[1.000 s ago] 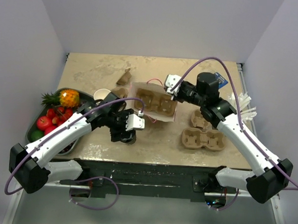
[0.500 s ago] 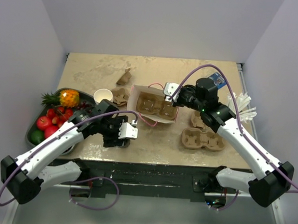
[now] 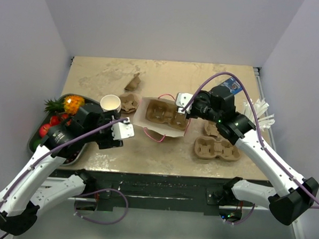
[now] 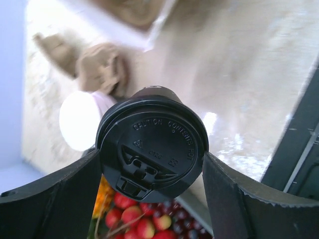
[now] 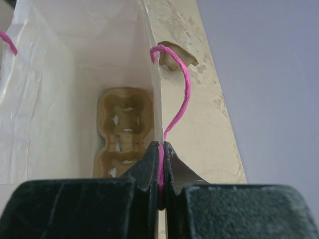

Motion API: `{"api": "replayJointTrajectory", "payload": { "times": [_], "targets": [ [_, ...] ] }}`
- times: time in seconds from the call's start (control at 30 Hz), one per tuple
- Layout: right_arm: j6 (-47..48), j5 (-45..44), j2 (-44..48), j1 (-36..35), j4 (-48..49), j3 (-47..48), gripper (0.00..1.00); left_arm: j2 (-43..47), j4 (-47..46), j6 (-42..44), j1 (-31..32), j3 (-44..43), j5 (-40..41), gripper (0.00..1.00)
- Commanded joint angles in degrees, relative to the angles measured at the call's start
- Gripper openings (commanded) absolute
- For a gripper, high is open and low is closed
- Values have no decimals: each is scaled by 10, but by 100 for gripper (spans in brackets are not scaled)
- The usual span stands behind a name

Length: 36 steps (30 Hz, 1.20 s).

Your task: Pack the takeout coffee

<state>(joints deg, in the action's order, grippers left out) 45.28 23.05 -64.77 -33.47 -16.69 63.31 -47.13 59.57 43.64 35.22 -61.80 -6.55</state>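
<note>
The takeout coffee (image 4: 152, 144) fills the left wrist view, its round black lid facing the camera. My left gripper (image 4: 152, 158) is shut on it, one dark finger (image 4: 55, 199) pressed against each side. Seen from above, the left gripper (image 3: 117, 132) hangs near the table's front left beside the fruit tray and hides the cup. My right gripper (image 5: 160, 152) is shut on the pink string handle (image 5: 174, 107) and the wall of the white paper bag (image 3: 148, 121). A brown cup carrier (image 5: 124, 127) lies inside the bag. The right gripper (image 3: 182, 106) sits at the bag's right edge.
A dark tray of fruit (image 3: 37, 130) lies at the left. A lidless white cup (image 3: 110, 102) and a loose carrier piece (image 3: 130, 102) stand behind the left gripper. Two more brown carriers (image 3: 217, 149) sit front right, white straws (image 3: 259, 111) by the right edge.
My left arm has drawn back to the left with the coffee, away from the bag and toward the fruit tray. The right gripper and bag have shifted slightly.
</note>
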Motion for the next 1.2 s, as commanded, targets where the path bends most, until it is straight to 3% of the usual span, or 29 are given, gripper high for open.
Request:
{"api": "replayJointTrajectory", "payload": {
  "times": [0.0,0.07,0.2,0.3,0.33,0.4,0.53,0.63,0.87,1.17],
  "targets": [
    [8,-2,11,-6,-2,2,0,-1,-21,-43,-28,-79,103,10],
    [8,-2,10,-9,3,1,0,-27,-48,-45,-40,-111,111,0],
    [8,-3,10,-15,8,2,0,-84,-92,-60,-50,-233,116,0],
    [10,-2,16,-19,2,2,0,-142,-80,-42,-50,-357,17,0],
    [10,-2,17,-20,0,1,0,-156,-68,-34,-51,-380,-51,0],
    [8,-2,20,-22,-3,1,0,-178,-72,-5,-50,-408,-111,0],
    [-6,0,22,-22,-15,3,0,-211,-75,28,-49,-425,-230,0],
    [-40,-14,21,-22,-10,8,0,-237,-59,68,-47,-440,-264,0],
    [-87,-16,16,-23,-28,23,0,-240,-53,141,-23,-417,-305,0],
    [-142,-40,-14,-22,-28,49,0,-171,-122,198,0,-297,-311,0]
  ]
}}
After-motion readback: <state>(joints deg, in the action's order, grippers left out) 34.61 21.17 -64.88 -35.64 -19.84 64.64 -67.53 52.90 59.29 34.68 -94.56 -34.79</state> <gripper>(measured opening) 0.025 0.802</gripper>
